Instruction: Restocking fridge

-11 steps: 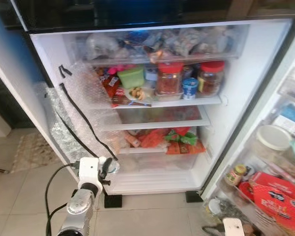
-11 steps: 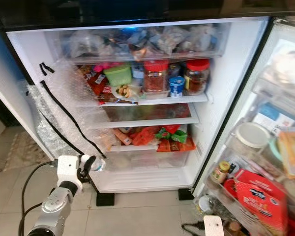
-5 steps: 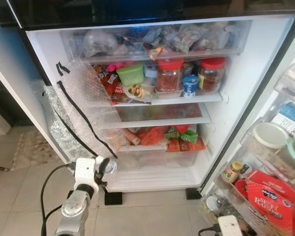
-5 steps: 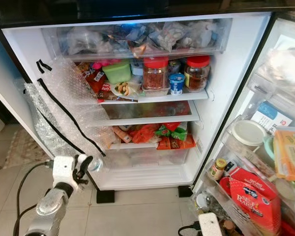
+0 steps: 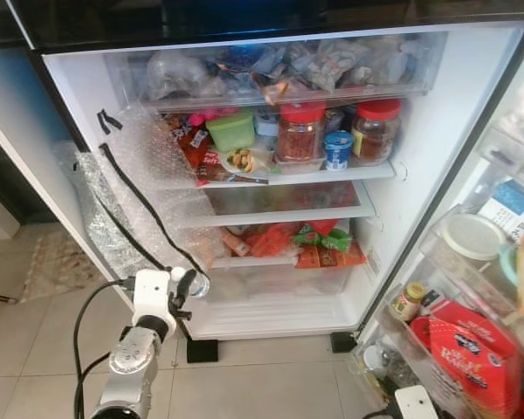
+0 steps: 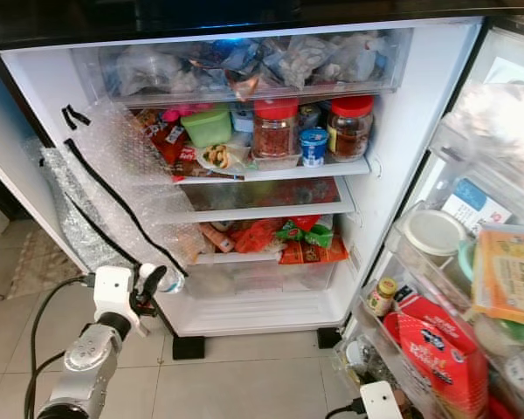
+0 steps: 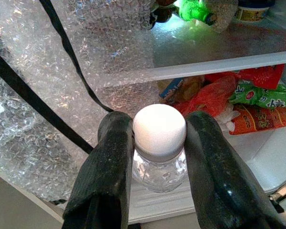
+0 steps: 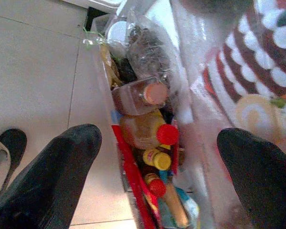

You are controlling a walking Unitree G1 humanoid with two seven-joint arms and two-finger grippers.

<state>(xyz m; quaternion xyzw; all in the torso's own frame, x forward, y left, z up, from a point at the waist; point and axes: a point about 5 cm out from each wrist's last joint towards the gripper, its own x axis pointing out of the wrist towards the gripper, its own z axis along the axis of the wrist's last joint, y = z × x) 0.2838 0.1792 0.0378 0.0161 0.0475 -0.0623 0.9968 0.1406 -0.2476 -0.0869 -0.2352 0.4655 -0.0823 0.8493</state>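
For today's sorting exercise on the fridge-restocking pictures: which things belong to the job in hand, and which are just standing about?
Belongs to the job:
- small clear bottle with a white cap, gripped by the left end effector
- open fridge

Just standing about:
- two red-lidded jars
- green tub
- bubble wrap on the fridge's left wall
- red packet in the door

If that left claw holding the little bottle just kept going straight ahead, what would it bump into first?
Probably the clear drawer at the fridge's bottom, or the snack packets above it. The left gripper, shut on the small white-capped bottle, points there, with the bubble wrap close beside. Depth is hard to judge.
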